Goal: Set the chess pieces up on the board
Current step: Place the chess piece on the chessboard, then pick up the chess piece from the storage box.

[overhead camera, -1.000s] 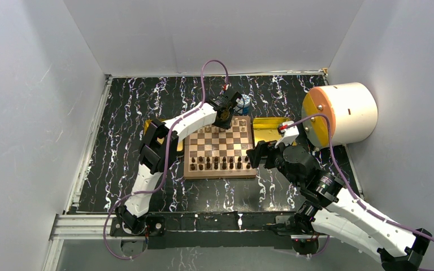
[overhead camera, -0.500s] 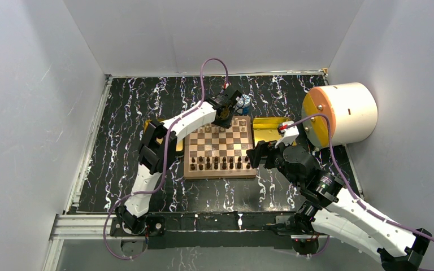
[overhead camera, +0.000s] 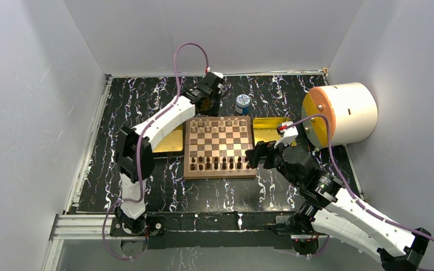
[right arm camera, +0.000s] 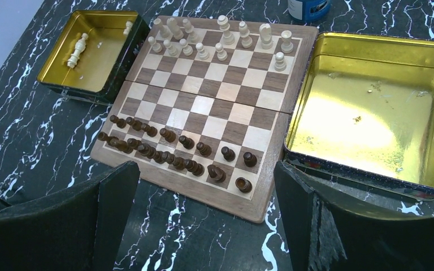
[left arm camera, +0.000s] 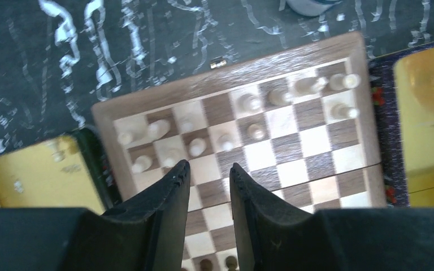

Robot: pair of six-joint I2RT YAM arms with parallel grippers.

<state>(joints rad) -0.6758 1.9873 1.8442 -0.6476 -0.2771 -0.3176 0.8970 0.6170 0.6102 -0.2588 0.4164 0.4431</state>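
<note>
Board (overhead camera: 218,148) nearly set, nothing held.
It lies on the table (overhead camera: 124,107) between the left tray (right arm camera: 103,65) and the right tray (right arm camera: 373,107). Cream pieces (right arm camera: 220,39) stand in its two far rows and dark pieces (right arm camera: 169,149) in the near rows, with two more cream ones lying in the left tray. The left hand (left arm camera: 209,166) hangs just past the far edge, fingers narrowly apart on nothing. The right hand (right arm camera: 206,169) hovers by the near right corner, fingers wide.
</note>
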